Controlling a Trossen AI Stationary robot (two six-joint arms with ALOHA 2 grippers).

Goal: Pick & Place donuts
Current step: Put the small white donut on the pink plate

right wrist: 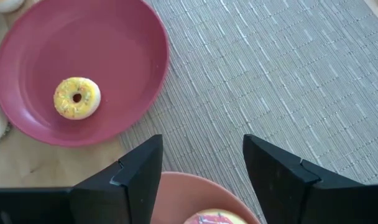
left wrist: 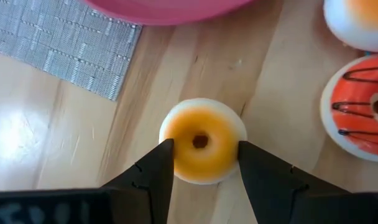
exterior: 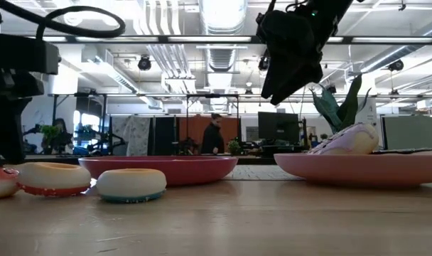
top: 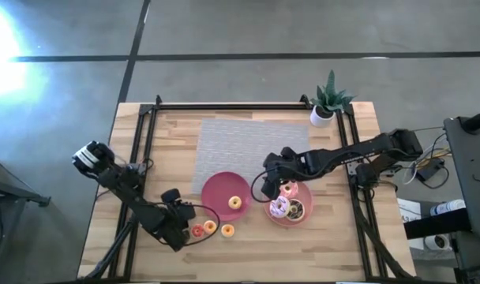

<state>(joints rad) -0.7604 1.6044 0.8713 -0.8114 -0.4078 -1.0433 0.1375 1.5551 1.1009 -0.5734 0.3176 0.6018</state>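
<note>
Desk [top: 177, 134]: wooden top with a grey woven mat [top: 252, 146] at its middle and a small potted plant [top: 328, 101] at the far right corner.

Left plate [top: 218, 189]: round, pink, overlapping the near edge of the mat. Holds 1 yellow donut [top: 234, 202], lying flat, also seen in the right wrist view [right wrist: 76, 97].

Right plate [top: 307, 193]: round, pink, just beside the left plate. Holds 1 pink donut [top: 288, 189], 1 pale sprinkled donut [top: 279, 207] and 1 brown donut [top: 296, 210], close together.

Loose donuts on the desk, in a row near the front edge, below the left plate: 1 red donut [top: 197, 230], 1 orange donut [top: 210, 226] and a second orange donut [top: 227, 230].

Left gripper [top: 183, 223]: low at the desk, at the left end of the row. Its wrist view shows both fingers [left wrist: 153, 171] spread apart on either side of 1 orange-iced donut [left wrist: 202, 141] that lies flat on the wood; the tips stand at the ring's 2 sides, and whether they press it cannot be told. The red donut with dark stripes [left wrist: 361, 109] lies just beside it.

Right gripper [top: 273, 170]: raised above the far edge of the right plate. Fingers [right wrist: 136, 168] spread wide, holding nothing.

Room beyond the desk: 1 person [exterior: 213, 135] stands far off in the low view.
</note>
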